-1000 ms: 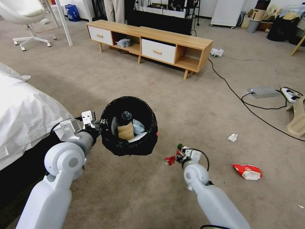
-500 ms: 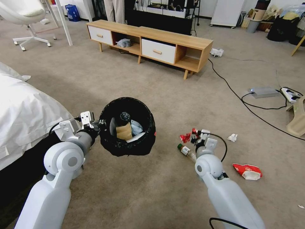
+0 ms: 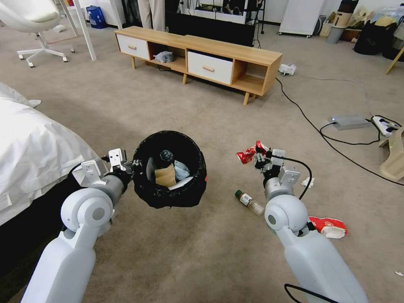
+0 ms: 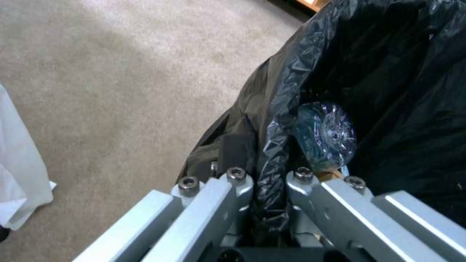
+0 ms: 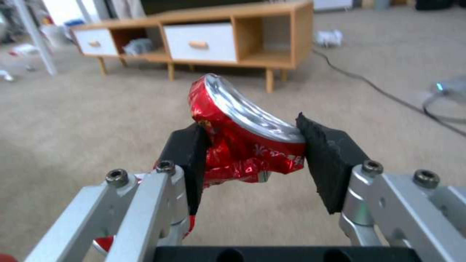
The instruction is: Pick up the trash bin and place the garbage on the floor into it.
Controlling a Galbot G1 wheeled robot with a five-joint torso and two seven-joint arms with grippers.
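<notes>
My left gripper (image 3: 126, 166) is shut on the rim of the trash bin (image 3: 145, 191), a small round bin in a crinkled black bag (image 4: 388, 65), held above the carpet. Inside lie a brown paper bag (image 3: 165, 176), a bottle (image 4: 325, 133) and pale scraps. My right gripper (image 3: 260, 158) is raised to the bin's right, shut on a crushed red can (image 3: 248, 153) (image 5: 243, 134). On the floor (image 3: 210, 261) lie a green-capped bottle (image 3: 249, 202), a red-and-white wrapper (image 3: 330, 226) and a white paper wad (image 3: 308, 182).
A wooden TV bench (image 3: 198, 54) stands ahead. Black cables (image 3: 336, 147), a grey box (image 3: 347, 121) and a power strip (image 3: 385, 124) lie at the right. A white-covered bed (image 3: 29, 147) fills the left edge. A white chair (image 3: 31, 25) stands far left.
My right gripper has lifted the red can off the floor and carried it up and to the right, uncovering the green-capped bottle. The bin has barely moved.
</notes>
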